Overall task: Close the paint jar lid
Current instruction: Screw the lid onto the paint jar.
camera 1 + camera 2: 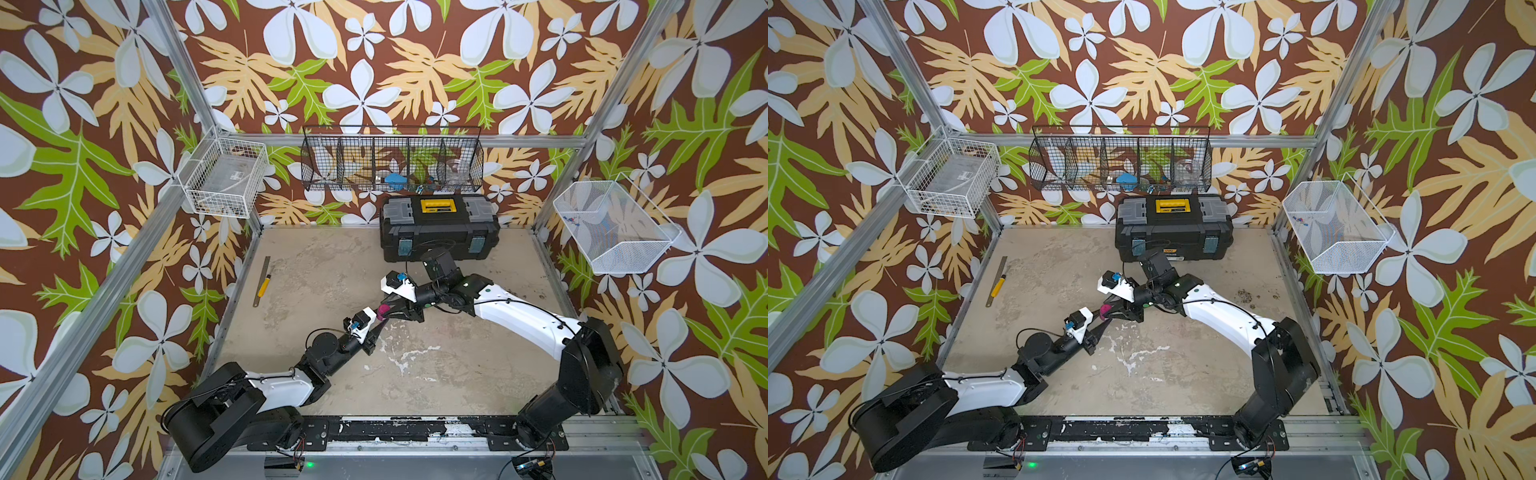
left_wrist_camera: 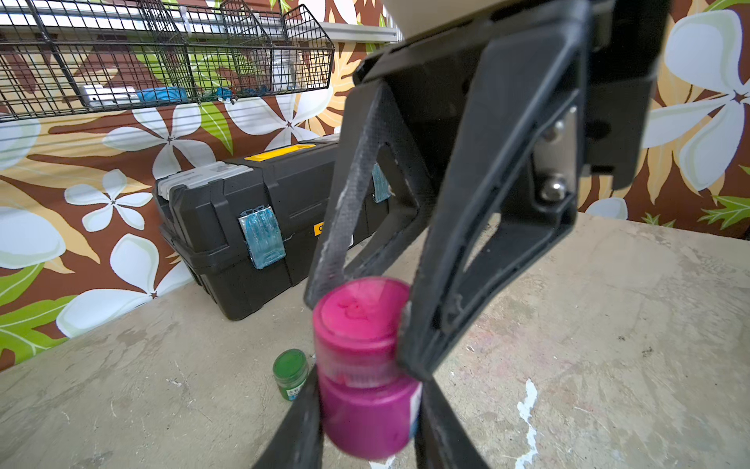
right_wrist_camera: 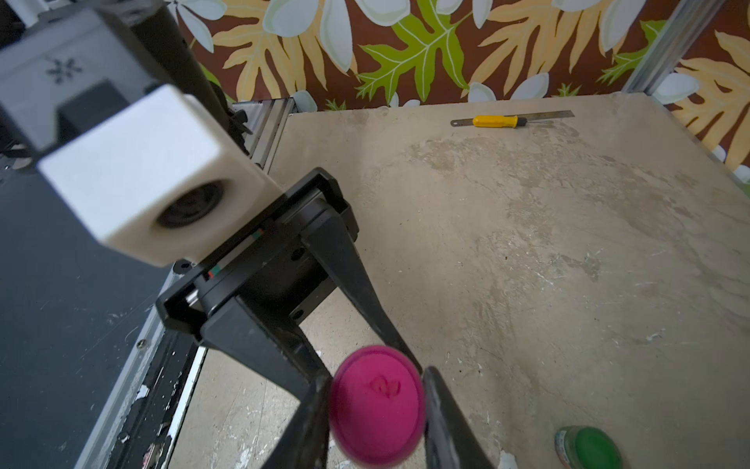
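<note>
Near the middle of the bench (image 1: pixel 457 374) the two sets of jaws meet on one thing. The left jaws are closed on the body of the pink paint jar (image 2: pixel 369 422), one finger pressed on either side. The right jaws come from above and are clamped on the pink lid (image 3: pixel 377 406), which sits on the jar's mouth. The jar is blurred in both wrist views, so I cannot tell whether the lid is fully seated, but the jar's base is well clear of the bench.

A small green jar (image 2: pixel 290 373) with its lid on stands near the pink one, apart from it, toward the black toolbox (image 1: pixel 438 232). The toolbox sits shut against the back edge, and the right arm (image 1: pixel 519 320) bends just in front of it. The left arm (image 1: pixel 282 388) reaches in from the front left corner.

Along the left edge lie a steel ruler (image 1: pixel 257 297) and a yellow-handled screwdriver (image 1: pixel 264 286), side by side and well apart from the jars. Bare, paint-flecked bench stretches between the two arms down to the front rail, and out to the right edge.
</note>
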### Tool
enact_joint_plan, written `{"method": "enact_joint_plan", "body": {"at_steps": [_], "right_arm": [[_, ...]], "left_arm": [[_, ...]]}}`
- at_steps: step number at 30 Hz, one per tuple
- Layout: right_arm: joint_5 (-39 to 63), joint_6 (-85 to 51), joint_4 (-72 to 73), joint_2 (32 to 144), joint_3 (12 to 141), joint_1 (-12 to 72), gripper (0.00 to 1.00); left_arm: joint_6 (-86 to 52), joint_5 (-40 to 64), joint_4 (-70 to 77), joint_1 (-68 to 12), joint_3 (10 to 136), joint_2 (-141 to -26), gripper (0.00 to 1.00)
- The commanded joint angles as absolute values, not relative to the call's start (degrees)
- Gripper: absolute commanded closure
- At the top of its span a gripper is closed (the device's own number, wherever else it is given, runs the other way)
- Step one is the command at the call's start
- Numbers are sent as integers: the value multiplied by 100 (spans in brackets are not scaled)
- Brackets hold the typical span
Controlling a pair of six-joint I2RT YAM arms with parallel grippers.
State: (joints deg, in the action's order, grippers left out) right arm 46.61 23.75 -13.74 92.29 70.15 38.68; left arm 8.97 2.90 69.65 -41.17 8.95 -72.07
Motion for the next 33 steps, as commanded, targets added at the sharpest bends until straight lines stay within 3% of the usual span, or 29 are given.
{"method": "enact_joint_plan", "body": {"at_steps": [1,7,21,27,33], "right_arm": [[3821,1363,-651,9054,6827,3973,84],[2342,31,-44,8612,6366,4370,84],[-1273,-2513,-239,8285,6105,6007,86],[-1587,-3291,-86,8362,6109,6320,82],[-1533,-3232,-280,8482,6301,6355,72]], "left_arm": [[905,403,7119,-4122,896,-7193,96],[905,396,7123,-4122,894,-7181,96],[897,391,7120,-4121,896,-7197,96],[888,405,7119,-4122,890,-7194,96],[895,396,7126,-4122,894,-7189,96]]}}
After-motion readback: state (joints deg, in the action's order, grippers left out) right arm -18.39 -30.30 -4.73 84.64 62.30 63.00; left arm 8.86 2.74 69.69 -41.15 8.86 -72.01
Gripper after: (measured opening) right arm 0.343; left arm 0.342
